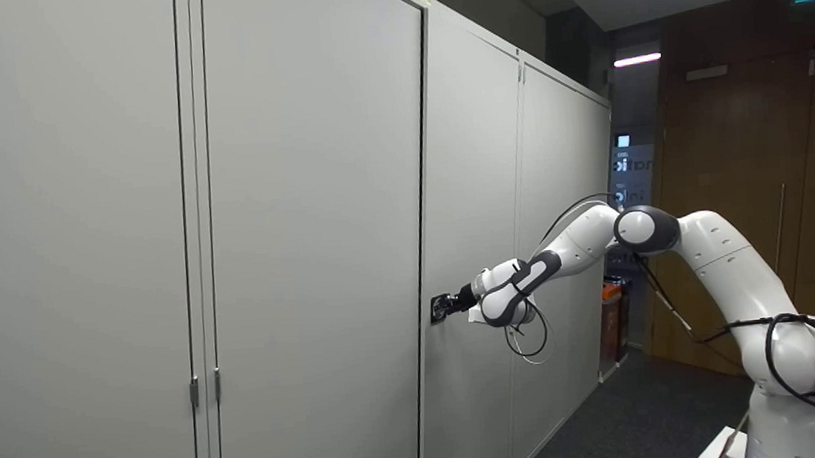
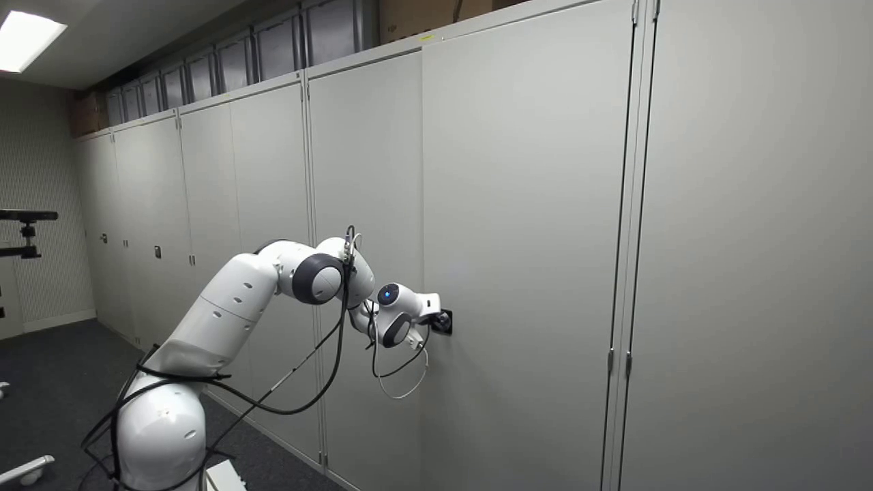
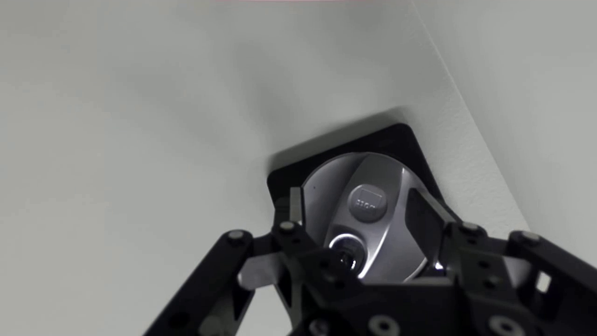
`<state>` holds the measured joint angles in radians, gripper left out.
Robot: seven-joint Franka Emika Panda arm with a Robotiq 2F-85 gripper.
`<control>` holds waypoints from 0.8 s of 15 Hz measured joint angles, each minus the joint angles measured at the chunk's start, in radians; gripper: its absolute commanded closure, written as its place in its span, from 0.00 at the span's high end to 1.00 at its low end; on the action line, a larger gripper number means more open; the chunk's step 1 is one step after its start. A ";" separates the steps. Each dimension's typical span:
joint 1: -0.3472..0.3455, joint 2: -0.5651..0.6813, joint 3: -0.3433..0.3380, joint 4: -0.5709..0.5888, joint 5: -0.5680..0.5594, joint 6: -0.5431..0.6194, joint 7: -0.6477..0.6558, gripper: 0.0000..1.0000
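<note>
My gripper [image 3: 354, 191] is open. Its black fingers are spread on either side of a round silver lock handle [image 3: 368, 175] set on a square black plate [image 3: 396, 135]. The handle has a raised middle ridge with a round button and a keyhole, partly hidden by the gripper. I cannot tell whether the fingers touch it. The plate is on a tall light-grey cabinet door [image 3: 163, 154], beside a panel edge. In both exterior views the gripper [image 1: 451, 303] reaches to the black plate [image 2: 447, 322] on the cabinet door [image 2: 525, 204].
More grey cabinet doors [image 1: 323, 192] stretch along the wall, with small metal hinges [image 1: 217, 384]. Loose cables [image 2: 402, 382] hang under the wrist. Wooden double doors [image 1: 733, 156] and orange-lidded bins [image 1: 610, 307] stand behind the arm. Grey boxes [image 2: 276, 51] sit atop the cabinets.
</note>
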<state>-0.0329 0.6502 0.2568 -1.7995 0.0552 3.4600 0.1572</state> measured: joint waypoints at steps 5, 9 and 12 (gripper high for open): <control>0.007 0.003 -0.009 0.010 0.004 0.000 0.000 0.63; 0.009 0.017 -0.013 0.026 0.007 0.000 0.000 0.34; 0.015 0.021 -0.012 0.033 0.007 0.000 0.001 0.19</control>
<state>-0.0177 0.6708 0.2444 -1.7663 0.0619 3.4600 0.1579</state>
